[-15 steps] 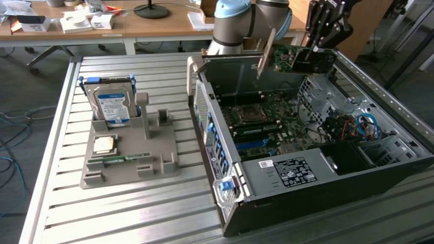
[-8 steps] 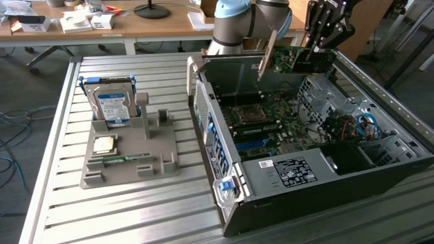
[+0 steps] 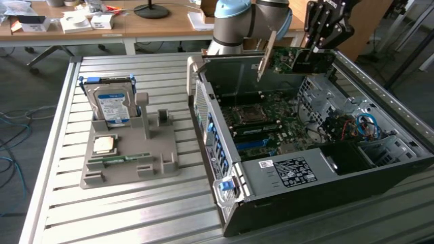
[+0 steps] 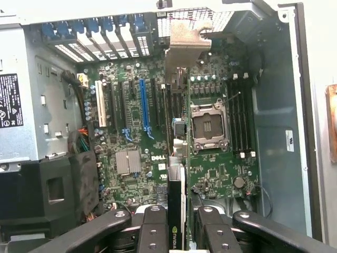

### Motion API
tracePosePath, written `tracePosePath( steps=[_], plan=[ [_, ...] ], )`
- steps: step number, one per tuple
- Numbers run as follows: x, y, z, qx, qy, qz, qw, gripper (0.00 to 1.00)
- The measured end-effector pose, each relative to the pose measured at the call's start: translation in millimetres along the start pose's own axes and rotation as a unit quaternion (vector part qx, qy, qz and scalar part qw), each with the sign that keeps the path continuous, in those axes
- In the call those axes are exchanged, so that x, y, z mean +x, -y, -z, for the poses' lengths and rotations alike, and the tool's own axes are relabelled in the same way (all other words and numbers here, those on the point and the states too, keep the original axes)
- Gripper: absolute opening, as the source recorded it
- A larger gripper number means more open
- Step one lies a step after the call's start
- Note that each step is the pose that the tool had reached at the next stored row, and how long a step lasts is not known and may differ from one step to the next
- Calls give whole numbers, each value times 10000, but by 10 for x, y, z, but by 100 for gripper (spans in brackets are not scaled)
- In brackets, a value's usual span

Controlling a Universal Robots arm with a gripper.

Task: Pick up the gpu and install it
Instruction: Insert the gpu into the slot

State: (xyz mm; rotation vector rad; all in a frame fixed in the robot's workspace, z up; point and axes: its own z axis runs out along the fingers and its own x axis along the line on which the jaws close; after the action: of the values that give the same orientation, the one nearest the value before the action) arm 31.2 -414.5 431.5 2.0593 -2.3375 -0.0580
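Silver-bracketed gpu (image 3: pixel 302 61) is gripped edge-down in the part-closed hand (image 3: pixel 315 47) above the open case (image 3: pixel 400 147) — the card should be kept upright and squared to the blue slot (image 4: pixel 144 105) throughout.

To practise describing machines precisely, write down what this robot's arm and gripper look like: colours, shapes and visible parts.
The arm is made of rounded silver-grey sections with pale blue caps at the joints. The gripper is black and angular. In the wrist view its fingers are flat linked bars in matte black, with round pivot pins where the links meet.
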Motion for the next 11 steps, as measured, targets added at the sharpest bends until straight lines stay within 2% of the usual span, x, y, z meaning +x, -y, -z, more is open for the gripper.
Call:
tracePosePath(
  steps=[11],
  plan=[
    [4, -29, -45, 10, -3, 102, 9999, 27]
  ],
)
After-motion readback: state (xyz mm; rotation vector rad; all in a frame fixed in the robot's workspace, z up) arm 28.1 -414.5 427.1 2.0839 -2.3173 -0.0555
